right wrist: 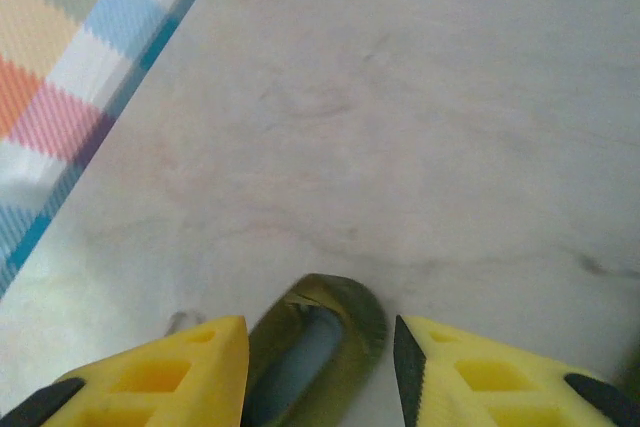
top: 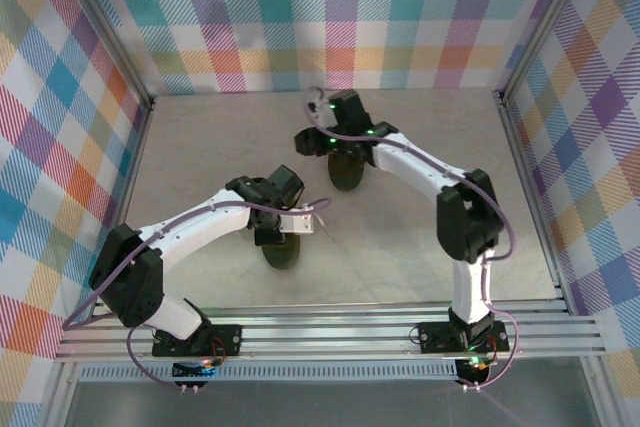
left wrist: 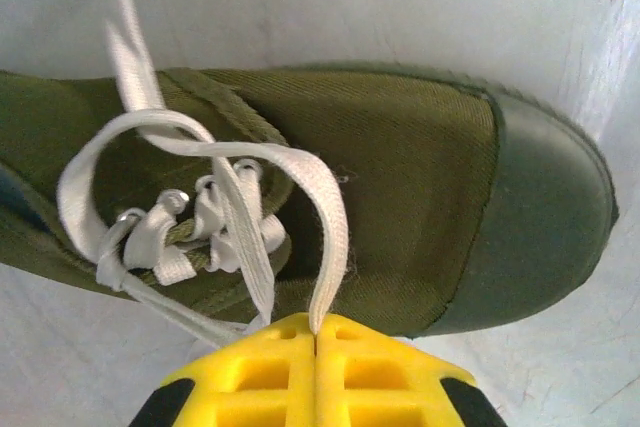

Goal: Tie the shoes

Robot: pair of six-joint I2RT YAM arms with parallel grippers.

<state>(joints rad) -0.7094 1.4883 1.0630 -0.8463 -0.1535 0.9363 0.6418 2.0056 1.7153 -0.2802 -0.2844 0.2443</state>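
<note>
Yellow fingers of the left gripper [left wrist: 316, 339] are being pressed fully together at the bottom of the left wrist view, and a cream lace [left wrist: 332, 217] is being pinched between them. That lace is being held up in a loose loop over the near shoe [left wrist: 400, 167], which is lying just past the fingertips with its toe to the right. No bow is being seen on it, so the tying is judged to be at an early step.

In the right wrist view, the right gripper [right wrist: 320, 335] is being held partly open and nothing is being gripped. One end of the near shoe [right wrist: 345, 302] is showing between its fingers on the pale surface [right wrist: 450, 147].

In the top view, the two shoes are being seen apart, each under one arm. Whether the far shoe is tied cannot be told.
</note>
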